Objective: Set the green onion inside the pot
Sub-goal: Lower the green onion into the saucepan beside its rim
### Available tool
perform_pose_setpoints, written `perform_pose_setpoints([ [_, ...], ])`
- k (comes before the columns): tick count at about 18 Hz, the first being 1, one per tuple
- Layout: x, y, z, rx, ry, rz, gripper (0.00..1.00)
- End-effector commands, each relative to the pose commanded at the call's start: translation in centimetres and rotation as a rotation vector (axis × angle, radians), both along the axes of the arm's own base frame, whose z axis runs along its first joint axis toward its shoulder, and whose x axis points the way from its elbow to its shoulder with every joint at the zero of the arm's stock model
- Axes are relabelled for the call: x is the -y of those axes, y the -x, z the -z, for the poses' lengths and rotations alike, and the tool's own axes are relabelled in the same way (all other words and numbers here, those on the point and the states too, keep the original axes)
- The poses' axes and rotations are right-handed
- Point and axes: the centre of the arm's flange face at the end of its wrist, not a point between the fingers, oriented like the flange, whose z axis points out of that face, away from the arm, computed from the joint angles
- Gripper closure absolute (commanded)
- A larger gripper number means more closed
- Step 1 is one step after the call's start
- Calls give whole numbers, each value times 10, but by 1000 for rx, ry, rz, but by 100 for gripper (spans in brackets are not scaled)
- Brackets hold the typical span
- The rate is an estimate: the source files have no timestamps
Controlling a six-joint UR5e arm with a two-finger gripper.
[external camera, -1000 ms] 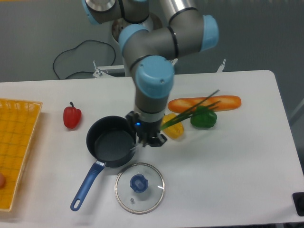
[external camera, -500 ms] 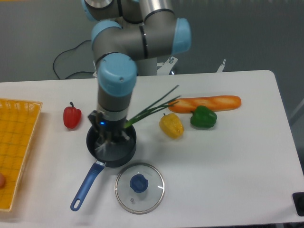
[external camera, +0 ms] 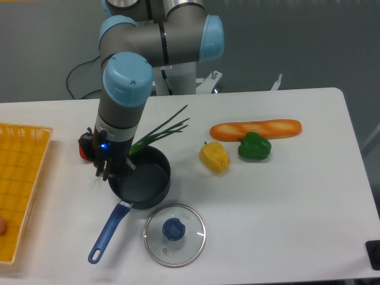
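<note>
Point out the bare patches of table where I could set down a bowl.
Free: the table's right part, right of the glass lid and below the green pepper and baguette; also the strip between the yellow basket and the pot. Crowded: around the pot, where the gripper holds the green onion.

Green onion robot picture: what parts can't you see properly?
- green onion: its root end is hidden behind the arm and gripper.
- gripper: fingers too dark and small to tell open or shut.
- red pepper: mostly covered by the arm.
- yellow basket: cut off by the left edge.
- pot: left rim hidden by the gripper.
</note>
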Motion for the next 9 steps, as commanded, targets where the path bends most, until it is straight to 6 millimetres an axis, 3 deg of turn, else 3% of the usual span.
perform_pose_setpoints([
  [9,-13,14,-15,-5,-50,-73,77],
])
